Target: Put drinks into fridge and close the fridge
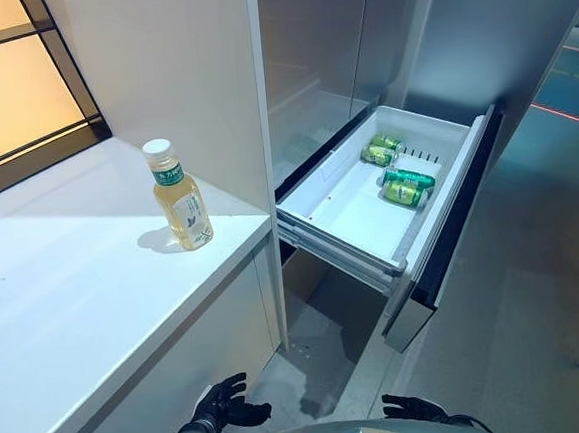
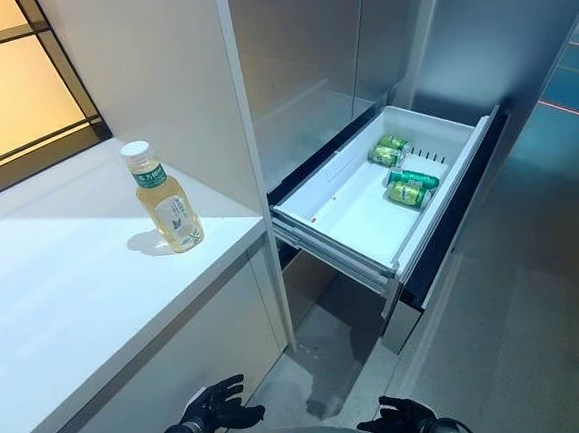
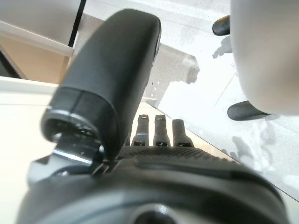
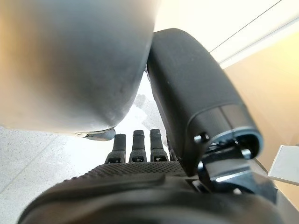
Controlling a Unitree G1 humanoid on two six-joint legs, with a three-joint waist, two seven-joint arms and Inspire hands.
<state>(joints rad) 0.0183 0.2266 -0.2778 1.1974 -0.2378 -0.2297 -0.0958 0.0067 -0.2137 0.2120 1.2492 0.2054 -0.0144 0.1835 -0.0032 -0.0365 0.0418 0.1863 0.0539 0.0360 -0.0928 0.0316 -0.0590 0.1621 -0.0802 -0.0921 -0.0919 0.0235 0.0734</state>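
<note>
My left hand hangs low with its fingers loosely straight and spread, holding nothing. My right hand is low too, its fingers relaxed and empty. Both sit well below the fridge drawer, my landmark here. That drawer is pulled fully out, a white tray with a dark front panel. Inside it, toward the back, lie four green cans on their sides in two pairs. To the left of the drawer, beyond a white upright panel, a white desk carries one bottle of pale yellow drink with a white cap, standing upright near the desk's edge, well apart from the drawer.
</note>
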